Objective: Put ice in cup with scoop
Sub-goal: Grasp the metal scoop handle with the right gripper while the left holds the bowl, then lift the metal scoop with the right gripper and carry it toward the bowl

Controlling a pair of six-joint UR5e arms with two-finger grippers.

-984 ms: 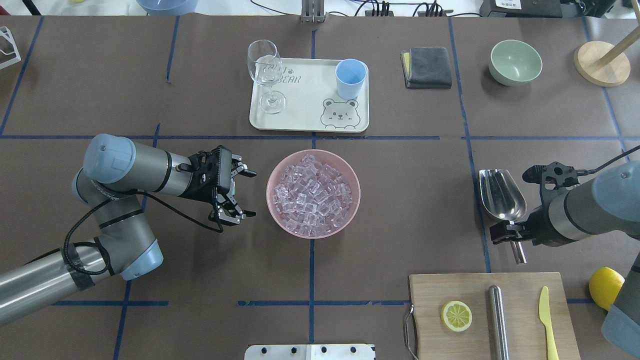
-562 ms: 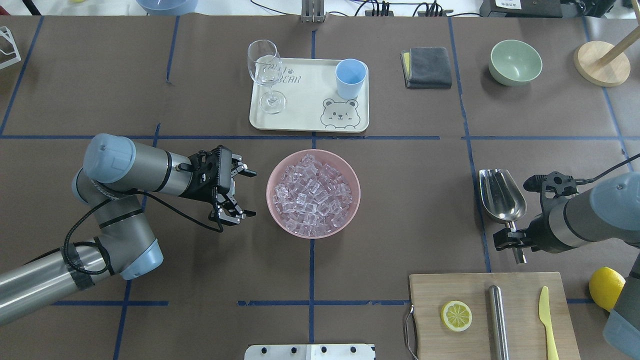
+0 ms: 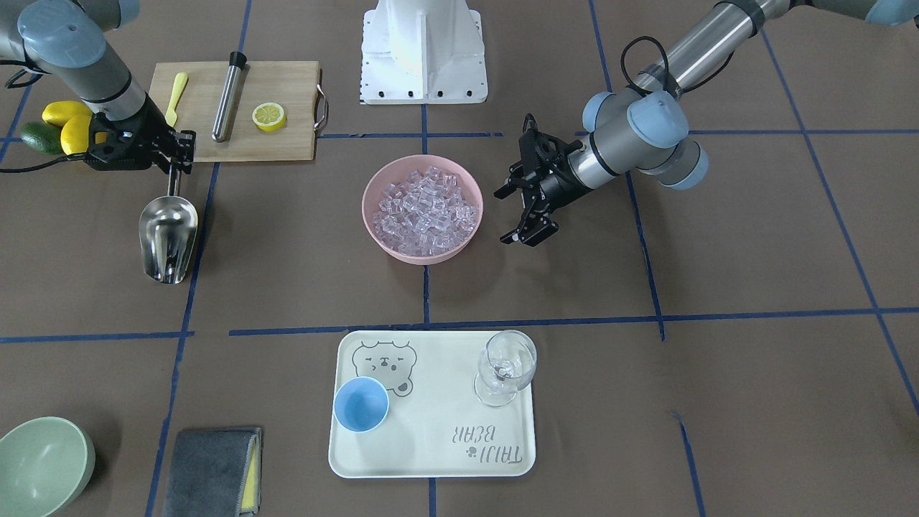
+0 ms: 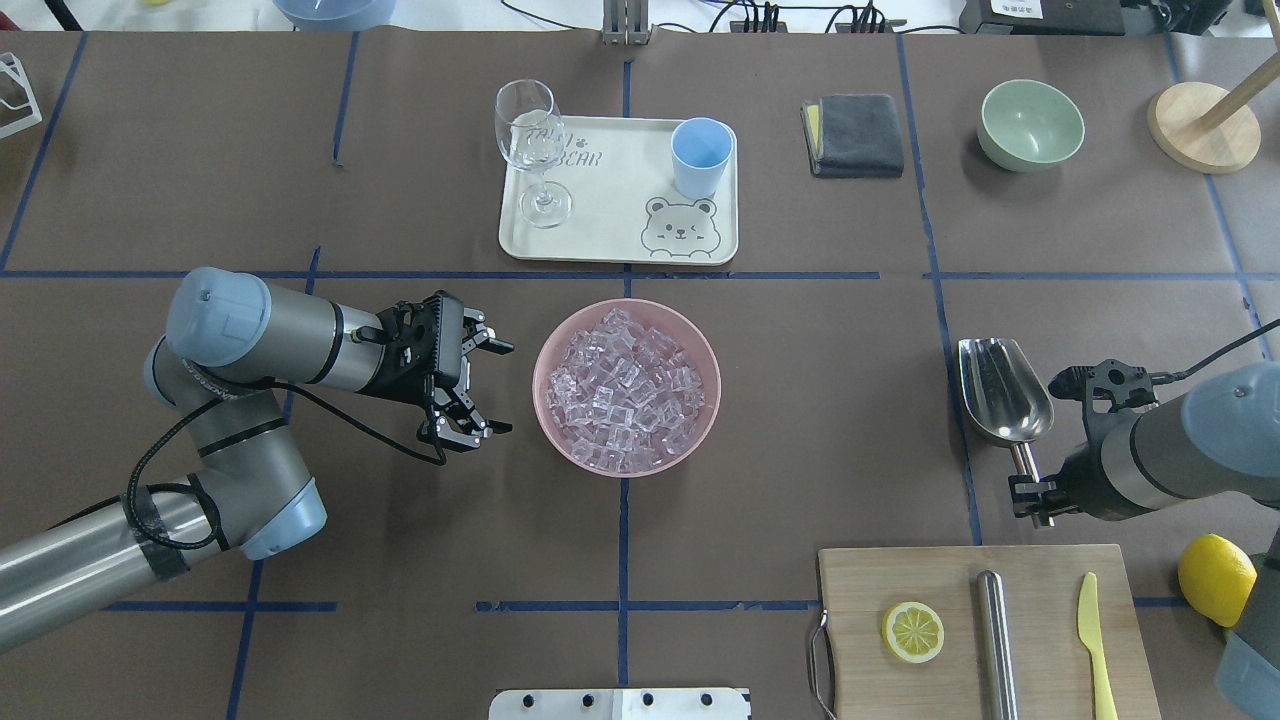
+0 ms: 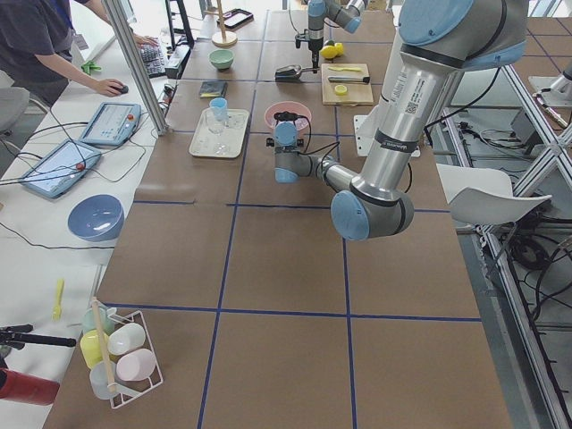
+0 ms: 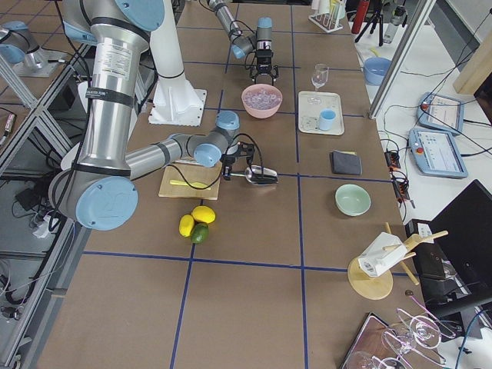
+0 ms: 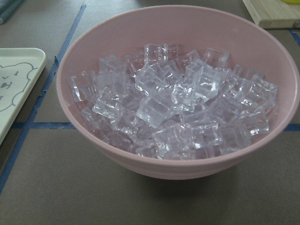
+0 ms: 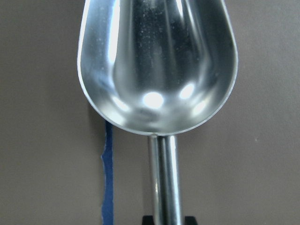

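Note:
The steel scoop (image 4: 1003, 390) lies on the table at the right, trough toward the far side and empty in the right wrist view (image 8: 157, 61). My right gripper (image 4: 1035, 497) is closing around the scoop's rod handle near its end; its black pads flank the handle in the wrist view. The ice (image 4: 627, 388) is heaped in a pink bowl (image 4: 537, 385) at the table's middle. My left gripper (image 4: 503, 388) is open and empty just left of that bowl. The light-blue cup (image 4: 701, 155) stands empty on a cream tray (image 4: 620, 215) behind the bowl.
A wine glass (image 4: 530, 140) stands on the tray's left. A cutting board (image 4: 860, 600) with a lemon half, a steel cylinder (image 4: 995, 640) and a yellow knife lies just on the near side of the scoop's handle. A grey cloth (image 4: 855, 133) and a green bowl (image 4: 1031, 124) lie far right.
My right gripper has slid back along the scoop's handle toward its end and narrowed around it. The scoop has stayed in place. The left arm has not moved.

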